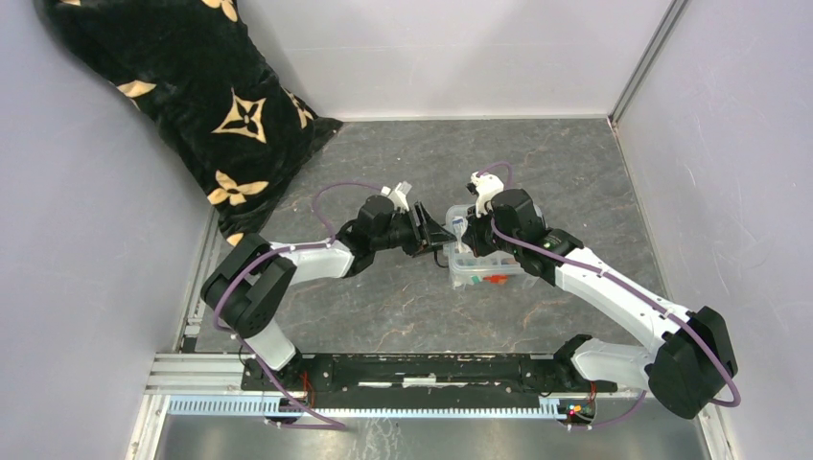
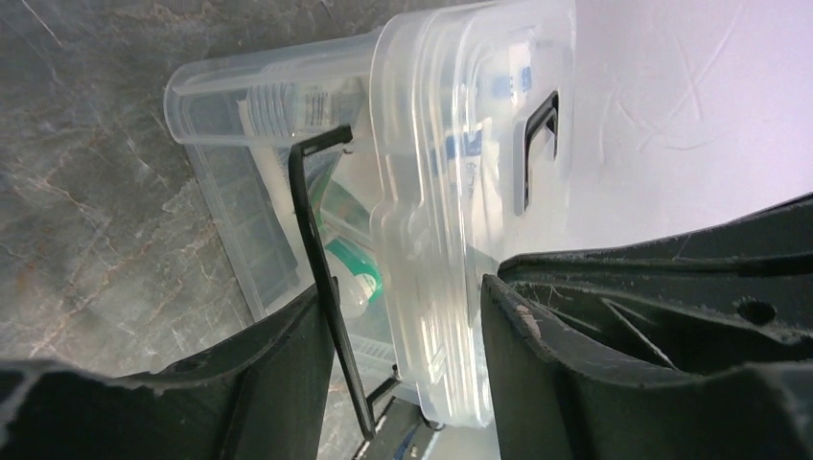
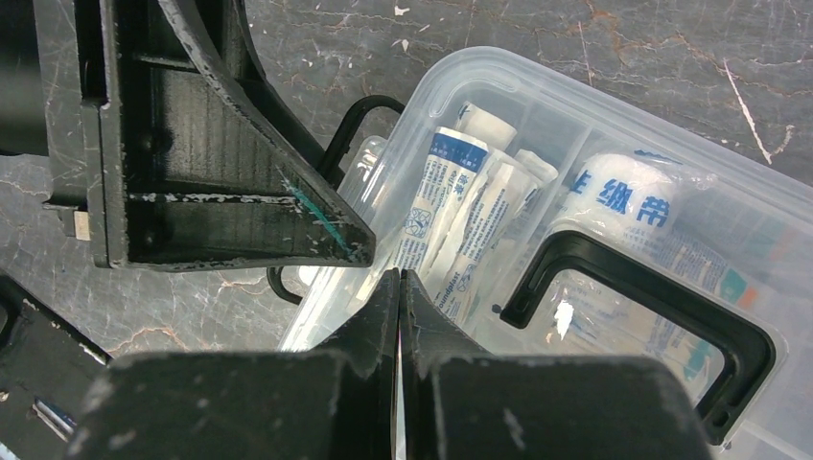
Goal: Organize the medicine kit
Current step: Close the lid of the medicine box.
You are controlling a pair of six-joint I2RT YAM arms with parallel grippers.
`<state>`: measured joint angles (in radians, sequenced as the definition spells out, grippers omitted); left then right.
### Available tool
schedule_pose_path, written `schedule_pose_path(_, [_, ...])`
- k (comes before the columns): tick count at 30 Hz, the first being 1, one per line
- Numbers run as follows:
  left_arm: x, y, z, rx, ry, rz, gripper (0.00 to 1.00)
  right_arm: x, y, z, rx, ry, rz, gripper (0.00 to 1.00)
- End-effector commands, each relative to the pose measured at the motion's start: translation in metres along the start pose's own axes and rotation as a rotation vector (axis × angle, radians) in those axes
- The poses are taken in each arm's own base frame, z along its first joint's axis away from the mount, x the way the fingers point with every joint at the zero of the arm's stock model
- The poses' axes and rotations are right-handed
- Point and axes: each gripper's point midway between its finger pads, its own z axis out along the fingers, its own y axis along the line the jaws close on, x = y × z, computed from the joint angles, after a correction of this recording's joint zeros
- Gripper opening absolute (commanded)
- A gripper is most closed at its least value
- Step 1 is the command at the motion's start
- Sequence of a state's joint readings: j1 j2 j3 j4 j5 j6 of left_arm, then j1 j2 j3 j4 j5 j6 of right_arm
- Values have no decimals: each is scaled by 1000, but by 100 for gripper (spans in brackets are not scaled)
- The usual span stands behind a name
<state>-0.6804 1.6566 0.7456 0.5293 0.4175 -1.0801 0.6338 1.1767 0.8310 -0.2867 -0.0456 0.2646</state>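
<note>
The medicine kit (image 1: 487,272), a clear box with tubes and a bandage roll inside, sits mid-table with its clear lid (image 2: 451,192) on. My left gripper (image 1: 438,236) is closed on the box's left end. In the left wrist view (image 2: 401,289) its fingers (image 2: 278,364) straddle the lid's edge and a swung-out black side clip (image 2: 321,278). My right gripper (image 3: 398,280) is shut and empty, its tips on or just above the lid beside the black handle (image 3: 642,307). It also shows in the top view (image 1: 469,230).
A black pillow with gold flowers (image 1: 192,96) leans in the back left corner. White walls (image 1: 729,144) close in the table on three sides. A metal rail (image 1: 412,369) with both arm bases runs along the near edge.
</note>
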Motion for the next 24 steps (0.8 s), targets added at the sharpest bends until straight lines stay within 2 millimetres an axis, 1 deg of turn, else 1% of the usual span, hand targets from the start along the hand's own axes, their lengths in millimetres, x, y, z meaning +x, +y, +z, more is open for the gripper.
schedule_pose_path(1, [1, 35, -1, -216, 5, 75, 57, 28, -6, 1, 21, 110, -3, 0])
schedule_pose_path(8, [-3, 47, -4, -357, 1, 125, 55, 29, -6, 2, 20, 113, 0, 0])
schedule_pose_path(11, [-8, 47, -6, -402, -17, 151, 52, 29, -6, 2, 20, 113, -1, 0])
schedule_pose_path(15, [-9, 52, -12, -485, -20, 176, 48, 30, -6, 3, 21, 116, 1, 0])
schedule_pose_path(18, [-11, 52, -15, -538, -30, 204, 46, 29, -7, 3, 27, 115, 0, 0])
schedule_pose_path(20, [-15, 54, -19, -591, -54, 233, 45, 27, -10, 1, 46, 106, -1, 0])
schedule_pose_path(24, [-15, 52, -21, -660, -59, 282, 44, 20, -22, -4, 122, 96, -6, 0])
